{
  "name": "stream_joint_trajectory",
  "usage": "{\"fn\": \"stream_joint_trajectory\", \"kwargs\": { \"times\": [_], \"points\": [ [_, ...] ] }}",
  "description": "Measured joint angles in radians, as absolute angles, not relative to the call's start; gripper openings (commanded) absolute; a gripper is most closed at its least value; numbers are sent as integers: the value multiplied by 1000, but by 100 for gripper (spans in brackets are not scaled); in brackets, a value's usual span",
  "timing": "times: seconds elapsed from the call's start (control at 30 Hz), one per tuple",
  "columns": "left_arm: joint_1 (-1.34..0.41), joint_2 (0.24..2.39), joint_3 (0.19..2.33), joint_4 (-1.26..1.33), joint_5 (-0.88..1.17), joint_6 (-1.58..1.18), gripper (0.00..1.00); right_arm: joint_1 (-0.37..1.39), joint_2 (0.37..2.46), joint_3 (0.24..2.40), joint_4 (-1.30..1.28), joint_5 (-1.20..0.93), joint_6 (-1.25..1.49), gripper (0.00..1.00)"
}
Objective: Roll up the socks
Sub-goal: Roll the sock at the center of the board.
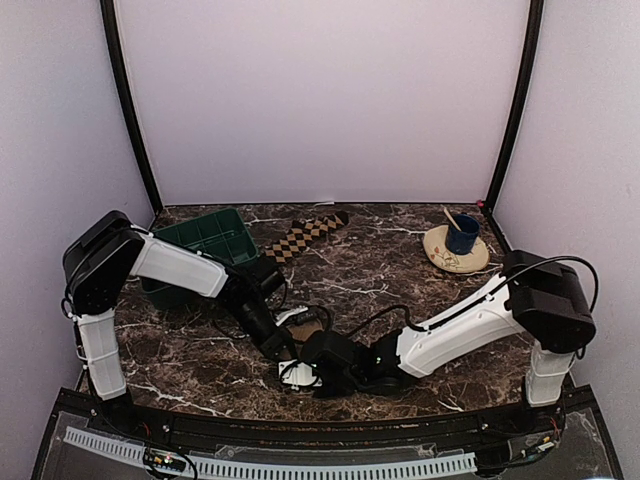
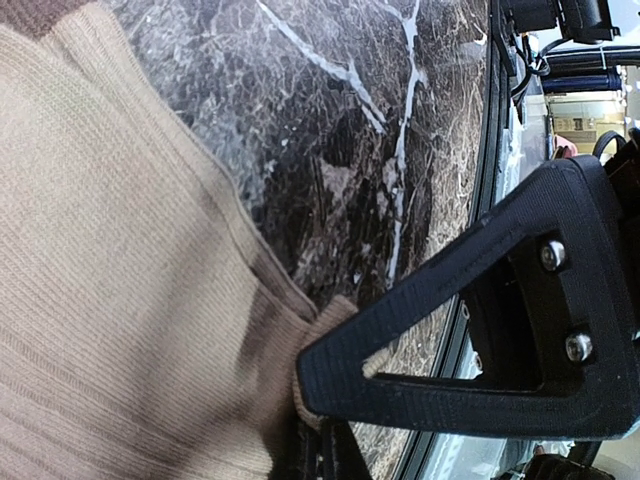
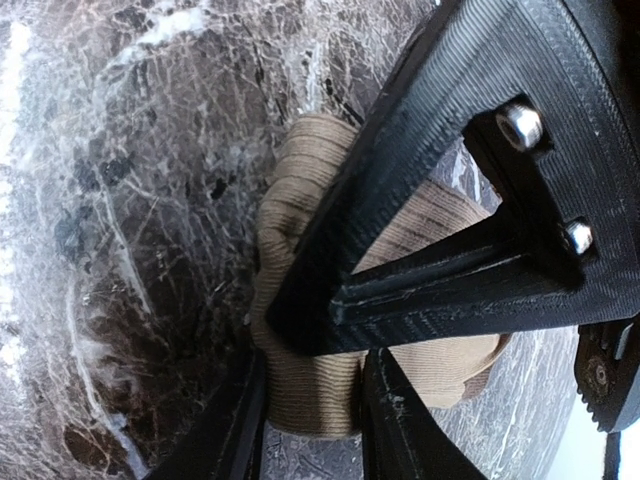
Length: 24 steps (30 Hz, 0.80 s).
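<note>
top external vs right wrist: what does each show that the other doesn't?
Only top external: both arms, the green tray at back left, the checkered sock lying flat beside it, and the plate with a blue cup at back right.
Only right wrist: the tan sock, bunched into a fold and between the right tool's fingers. From above, the arms largely cover it.
Both: the right tool and the marble table.

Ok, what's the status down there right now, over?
Left gripper shut, pinching edge of plain tan-brown fabric sock. Right gripper closing on its rolled-up end. Brown-and-black checkered sock lies beside green plastic tray. Nothing seen blocking.
</note>
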State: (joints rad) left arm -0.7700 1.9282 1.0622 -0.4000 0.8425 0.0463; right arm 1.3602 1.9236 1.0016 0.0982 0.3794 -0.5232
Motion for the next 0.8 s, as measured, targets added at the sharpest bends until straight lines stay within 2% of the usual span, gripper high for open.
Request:
{"fn": "stream_joint_trajectory", "kwargs": {
  "times": [0.13,0.7,0.8],
  "points": [
    [-767,1935,1064,-401,849,49,0,1359,1927,1005,89,379,-517,29],
    [-754,1936,1065,-419,852,51,0,1349,1958,1055,31,333,-484,10],
    [-751,1936,1065,-422,852,47,11,1343,1962,1069,10,314,-472,7]
  ]
}}
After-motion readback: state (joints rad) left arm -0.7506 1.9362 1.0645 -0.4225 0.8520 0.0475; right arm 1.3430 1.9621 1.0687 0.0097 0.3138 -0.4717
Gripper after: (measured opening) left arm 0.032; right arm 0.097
